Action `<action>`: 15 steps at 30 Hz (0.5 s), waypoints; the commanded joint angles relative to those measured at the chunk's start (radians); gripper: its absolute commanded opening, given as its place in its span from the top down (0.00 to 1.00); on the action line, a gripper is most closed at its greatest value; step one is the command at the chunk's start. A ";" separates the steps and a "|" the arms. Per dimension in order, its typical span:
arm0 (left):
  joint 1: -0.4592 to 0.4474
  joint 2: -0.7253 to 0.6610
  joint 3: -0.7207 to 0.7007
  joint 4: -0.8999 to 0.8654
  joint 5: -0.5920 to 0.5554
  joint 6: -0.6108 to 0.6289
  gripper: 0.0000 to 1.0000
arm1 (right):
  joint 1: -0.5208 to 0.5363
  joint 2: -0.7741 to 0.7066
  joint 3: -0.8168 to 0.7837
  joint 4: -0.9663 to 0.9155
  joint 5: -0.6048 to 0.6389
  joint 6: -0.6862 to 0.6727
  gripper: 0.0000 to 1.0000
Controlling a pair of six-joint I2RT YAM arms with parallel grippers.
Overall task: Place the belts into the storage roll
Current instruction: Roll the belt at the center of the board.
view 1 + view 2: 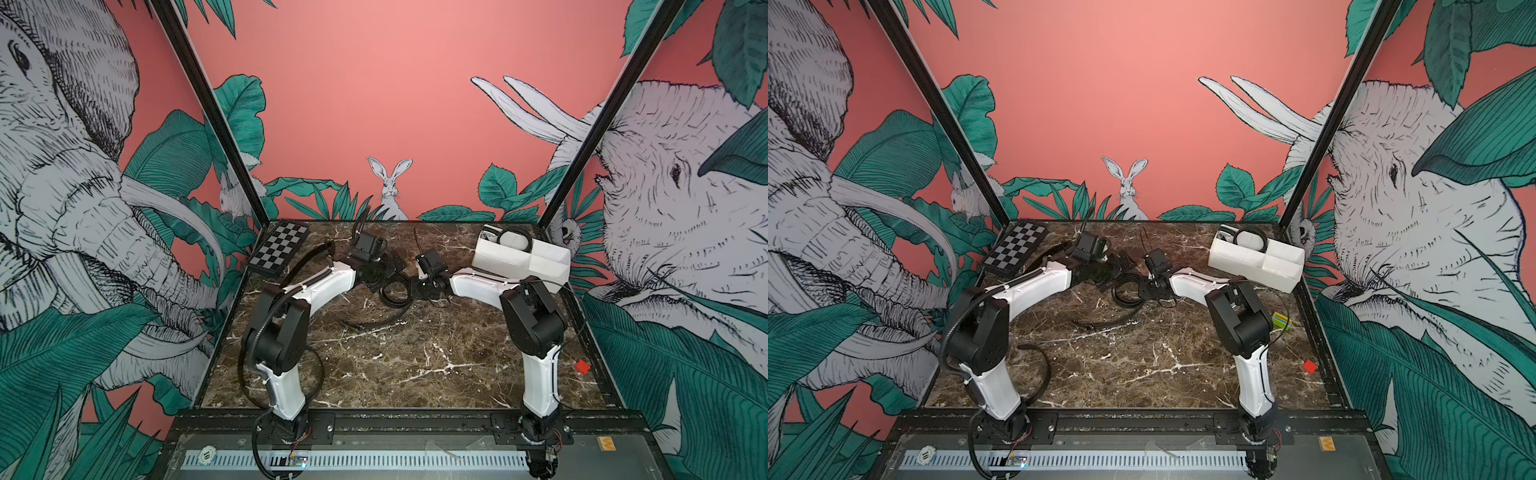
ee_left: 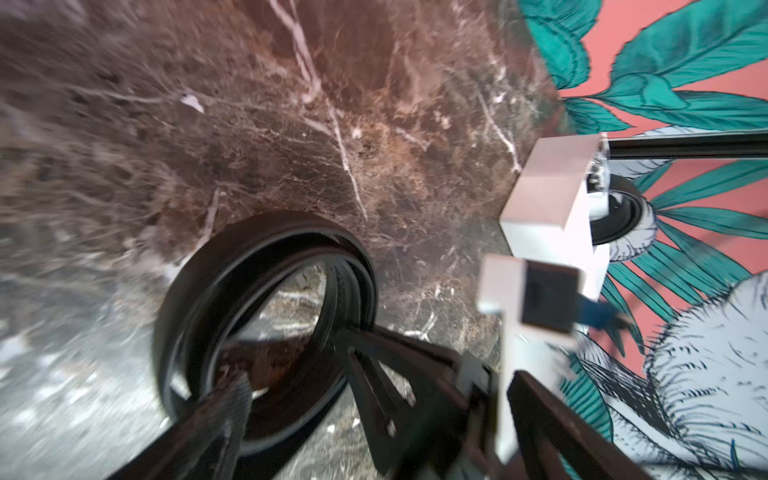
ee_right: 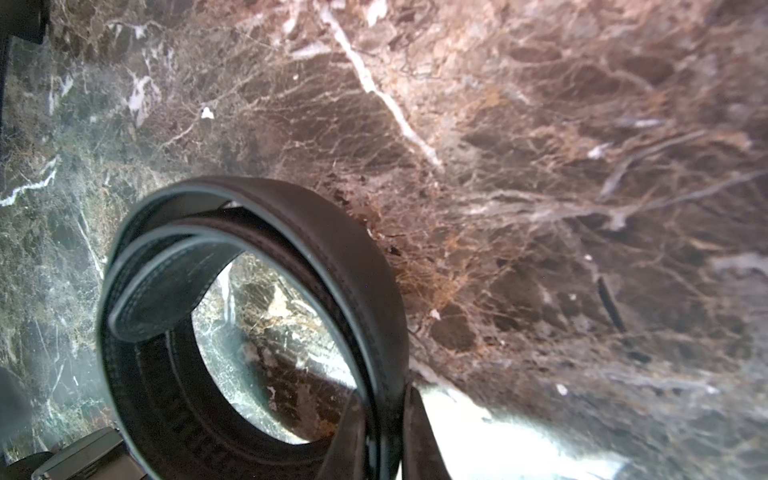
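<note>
A coiled black belt (image 3: 257, 332) stands on edge on the marble table, mid-table in both top views (image 1: 395, 293). My right gripper (image 3: 390, 419) is shut on the coil's wall, one finger inside the loop and one outside. My left gripper (image 2: 380, 380) is open, its fingers wide apart beside the same coil (image 2: 266, 316) and gripping nothing. The same belt's tail lies loose and curved on the table just in front. The white storage roll (image 1: 521, 255) sits at the back right with a rolled belt (image 1: 515, 237) in a far compartment.
A checkerboard (image 1: 280, 247) lies at the back left corner. A red block (image 1: 582, 366) and a green-yellow block (image 1: 1282, 321) sit near the right edge. A black strap loop (image 1: 318, 376) curls on the table by the left arm's base.
</note>
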 commanded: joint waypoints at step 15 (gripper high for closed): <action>-0.178 -0.448 -0.382 -0.319 -0.197 0.460 0.08 | 0.015 0.058 0.077 -0.286 0.008 -0.086 1.00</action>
